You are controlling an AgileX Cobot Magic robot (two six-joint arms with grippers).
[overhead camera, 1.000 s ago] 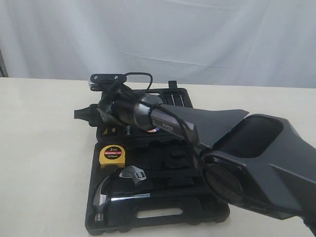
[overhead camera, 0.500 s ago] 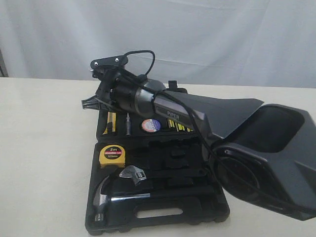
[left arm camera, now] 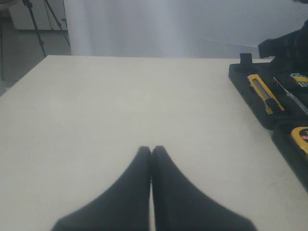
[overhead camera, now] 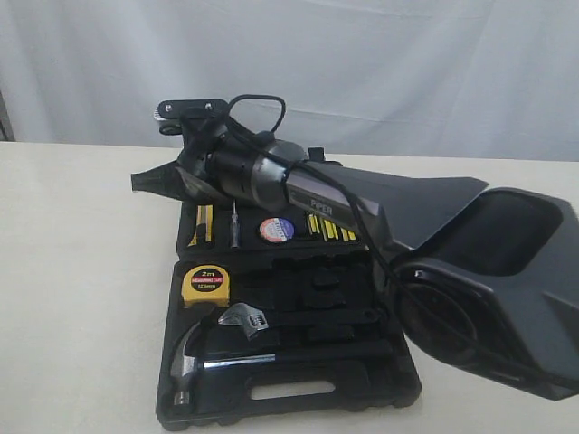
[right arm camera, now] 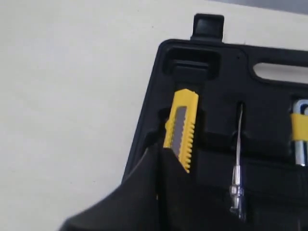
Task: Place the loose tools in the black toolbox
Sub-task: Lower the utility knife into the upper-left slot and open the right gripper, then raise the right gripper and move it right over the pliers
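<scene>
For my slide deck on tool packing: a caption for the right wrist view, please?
Shut right gripper poised by the yellow-black utility knife lying in a recess of the black toolbox.

The left gripper (left arm camera: 151, 150) hangs over the cream table (left arm camera: 120, 101), its two dark fingers (left arm camera: 130, 192) pressed flat together right down to the tips. The black toolbox (left arm camera: 239, 79) lies open on the table, well apart from the gripper. In the toolbox half farther from the gripper, the yellow-black utility knife (left arm camera: 262, 93) rests lengthways in a recess near the outer wall. A thin metal screwdriver shaft (left arm camera: 290, 96) lies just beside it, deeper inside the toolbox. A corner of the yellow tape measure (left arm camera: 301, 137) shows in the toolbox's nearer half. A latch tab (left arm camera: 246, 58) stands up at the toolbox's far corner. Beyond the toolbox hangs a white curtain (left arm camera: 159, 26).
</scene>
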